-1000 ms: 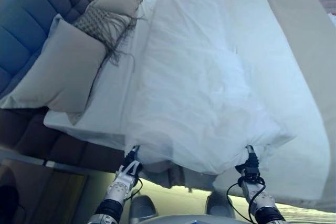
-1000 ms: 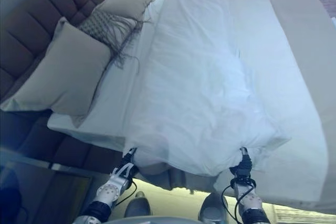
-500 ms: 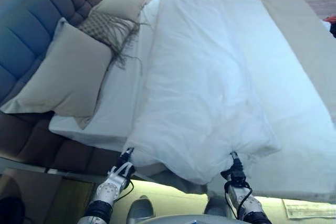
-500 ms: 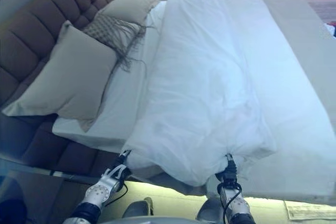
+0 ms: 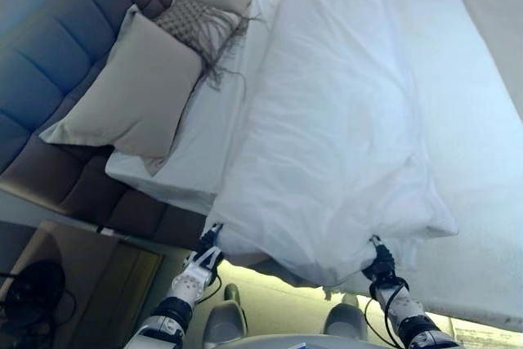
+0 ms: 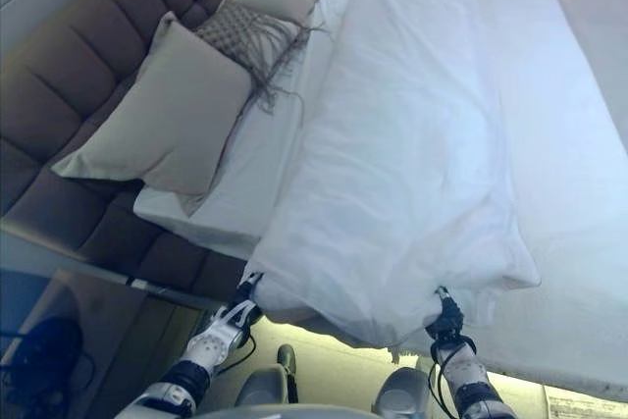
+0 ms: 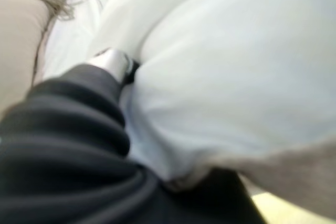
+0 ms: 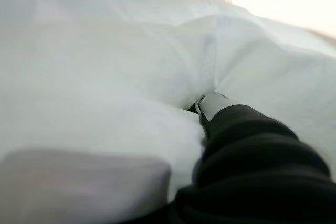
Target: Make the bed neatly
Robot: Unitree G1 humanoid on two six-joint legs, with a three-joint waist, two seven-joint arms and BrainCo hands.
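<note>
white puffy duvet (image 5: 343,120) lies across the bed, its near edge bunched where your left hand (image 5: 206,252) and right hand (image 5: 378,266) each pinch a corner. beige pillows (image 5: 131,87) stand far left; spreading and smoothing remain.

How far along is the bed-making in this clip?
Done: the pillows sit against the headboard. In hand: the left robot hand and right robot hand are at the near edge of the white duvet. Left: the duvet lies bunched in a strip, with bare sheet beside the pillows.
</note>
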